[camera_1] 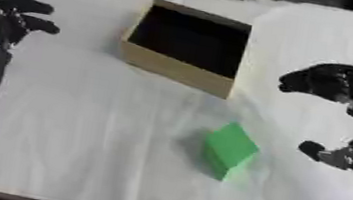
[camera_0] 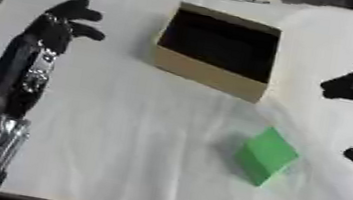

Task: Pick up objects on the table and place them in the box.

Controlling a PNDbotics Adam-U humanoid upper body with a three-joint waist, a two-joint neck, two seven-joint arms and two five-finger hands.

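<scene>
A green block (camera_0: 267, 156) lies on the white cloth in the near right part of the table. An open cardboard box (camera_0: 217, 51) with a dark inside stands behind it, near the table's middle. My right hand (camera_1: 349, 106) hovers open to the right of the block, fingers spread above and thumb (camera_1: 324, 153) below, a short gap away from it. My left hand (camera_0: 67, 19) hovers open above the cloth at the far left, level with the box, holding nothing.
The white cloth (camera_0: 122, 129) covers most of the table, with wrinkles near the box's right side. My left forearm (camera_0: 15, 81) runs along the left edge. Dark shapes show beyond the far edge.
</scene>
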